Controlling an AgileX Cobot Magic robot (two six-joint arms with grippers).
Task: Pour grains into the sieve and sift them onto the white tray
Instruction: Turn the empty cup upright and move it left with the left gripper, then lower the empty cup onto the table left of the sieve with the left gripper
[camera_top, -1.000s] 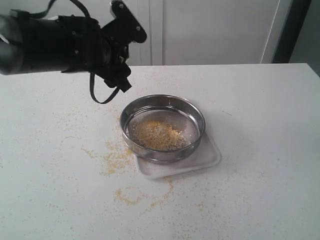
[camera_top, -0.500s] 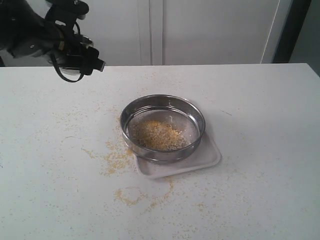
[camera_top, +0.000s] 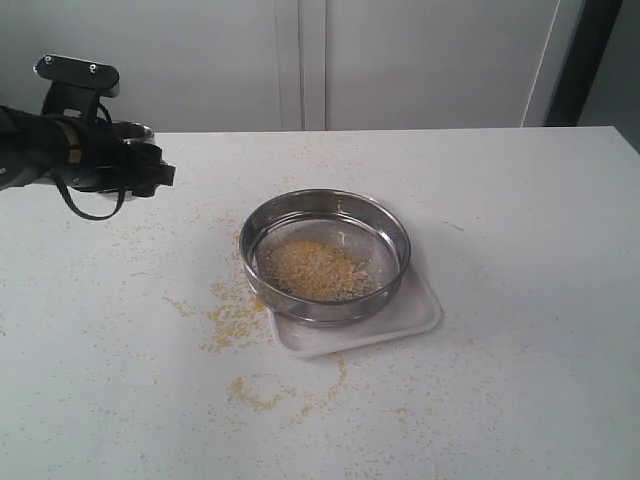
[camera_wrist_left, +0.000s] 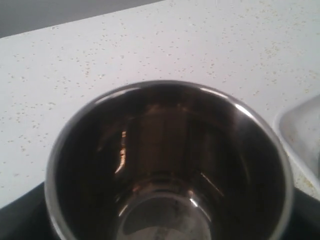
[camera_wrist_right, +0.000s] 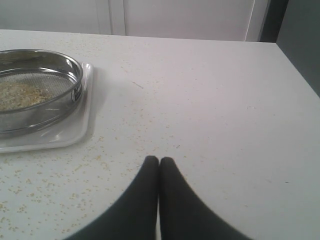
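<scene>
The sieve (camera_top: 322, 308) sits on the white tray (camera_top: 420, 315) about midway across the desk (camera_top: 520, 250), roughly halfway between its left and right edges. The sieve covers most of the tray, so only the tray's near corner and a strip of its rim show past the steel ring. A low patch of the grains (camera_top: 315, 270) lies on the mesh, yellow meal mixed with paler bits, a little toward the left side of the ring. What lies on the tray under the mesh cannot be seen. More grains are scattered on the bare desk, thickest just beside the tray's left side and in front of it, thinning out toward the desk's edges.

The left end effector (camera_top: 140, 172) is near the desk's far edge, well toward its left side and well apart from the sieve. Its jaws stand wide around a steel cup (camera_wrist_left: 170, 165) and grip it (the cup's round mouth fills the left wrist view, and its rim shows behind the black fingers in the exterior view). The cup's inside looks dark and shiny. Whether it touches the desk I cannot tell.

The right end effector (camera_wrist_right: 159, 166) is closed, its two dark fingertips pressed together with nothing between them, above the desk on the sieve's right, apart from the tray.
</scene>
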